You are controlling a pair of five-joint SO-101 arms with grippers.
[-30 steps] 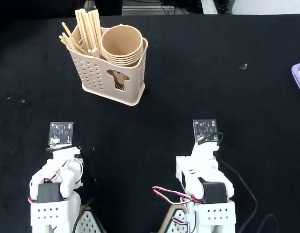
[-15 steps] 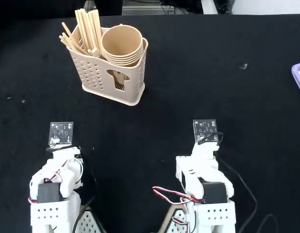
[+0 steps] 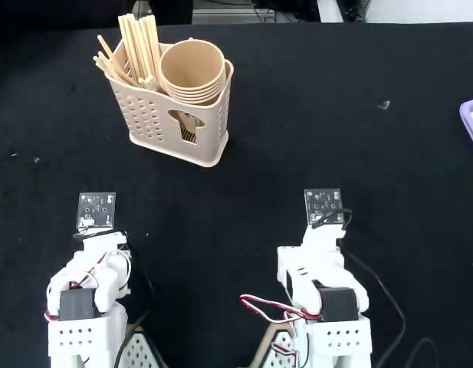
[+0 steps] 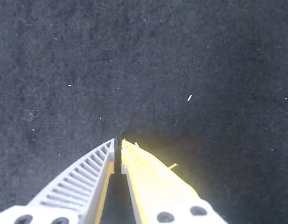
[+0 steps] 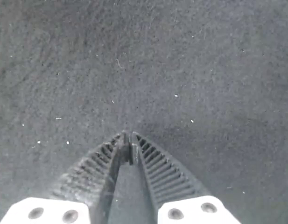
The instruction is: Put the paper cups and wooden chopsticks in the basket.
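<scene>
We find the basket (image 3: 175, 123), a pale perforated holder, standing upright on the black-covered table (image 3: 336, 153), on the far side from the arms. A nested stack of paper cups (image 3: 192, 69) stands inside it, mouths upward. A bundle of chopsticks (image 3: 133, 50) stands just beside the stack in the same basket. The sticks lean outward and rise above the rim.

In the high view, one arm (image 3: 87, 295) and a second arm (image 3: 324, 287) sit folded at the near edge of the table, well apart from the basket. We cannot tell from the wrist views which of them is which.

In its own wrist view, the left gripper (image 4: 119, 142) hangs over bare black cloth. Its jaws are together, white finger against yellow finger, with nothing between them. The right gripper (image 5: 129, 139) likewise hangs over bare cloth, jaws closed tip to tip on nothing.

A purple object (image 3: 472, 123) shows partly at the table's edge, well apart from the basket, and we cannot identify it.
</scene>
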